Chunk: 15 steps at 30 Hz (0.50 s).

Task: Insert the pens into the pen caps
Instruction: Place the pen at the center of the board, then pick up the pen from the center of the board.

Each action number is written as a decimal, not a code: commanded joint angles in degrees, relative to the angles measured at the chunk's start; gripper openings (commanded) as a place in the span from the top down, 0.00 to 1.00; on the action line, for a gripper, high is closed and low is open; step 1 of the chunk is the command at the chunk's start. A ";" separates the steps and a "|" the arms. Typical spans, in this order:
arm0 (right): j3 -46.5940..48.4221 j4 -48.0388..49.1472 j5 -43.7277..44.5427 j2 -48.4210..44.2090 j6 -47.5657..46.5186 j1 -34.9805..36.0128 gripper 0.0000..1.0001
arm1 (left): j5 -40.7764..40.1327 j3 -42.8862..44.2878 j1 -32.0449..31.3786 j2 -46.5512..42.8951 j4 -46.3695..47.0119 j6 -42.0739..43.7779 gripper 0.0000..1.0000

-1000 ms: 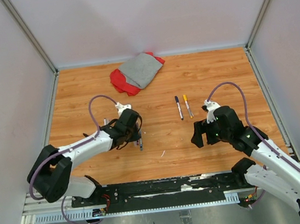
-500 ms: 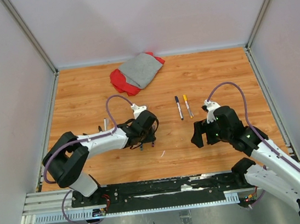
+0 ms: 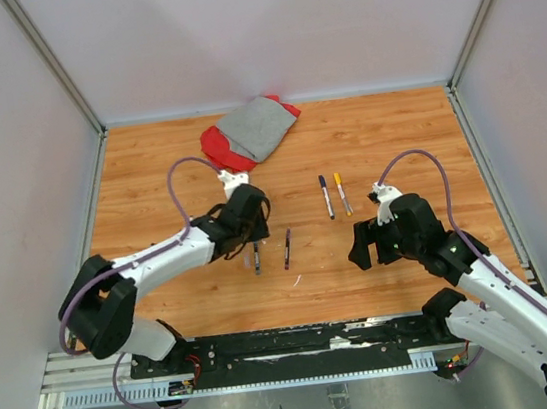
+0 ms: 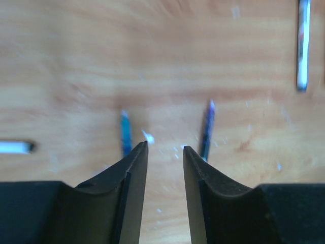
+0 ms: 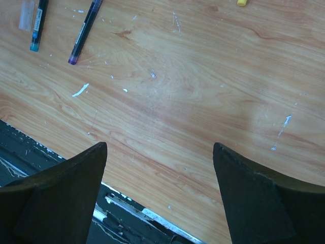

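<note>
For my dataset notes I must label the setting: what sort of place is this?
Probably a robot lab test cell: left arm and right arm mounted on a metal rail, a wood-grain tabletop, plain white walls closing three sides.

Left arm [image 3: 160,260]: I stretch it toward two o'clock; my left pincer [image 4: 165,147] tips downward, jaws parted by a narrow gap. Right arm [image 3: 485,277]: I angle it toward ten o'clock; my right pincer [image 5: 160,145] spreads wide, empty.

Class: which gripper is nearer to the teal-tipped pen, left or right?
Left. The left gripper hangs right by the teal-tipped pen, which lies just ahead of it. The right gripper sits well off to the right, beyond the purple-tipped pen.
</note>
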 commanded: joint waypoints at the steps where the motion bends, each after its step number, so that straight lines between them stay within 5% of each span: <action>1: 1.32 -1.28 -0.15 -0.61 -0.37 -1.13 0.15 | -1.08 -0.88 10.09 -6.91 0.88 7.84 0.62; 8: 1.51 -1.13 -0.62 -0.27 -0.62 -1.08 0.14 | 1.62 -3.55 25.79 -8.42 1.12 13.82 0.64; 15: 1.67 -1.07 -0.63 -0.17 -0.80 -1.08 0.14 | 4.18 -4.70 31.34 -5.14 4.11 15.62 0.66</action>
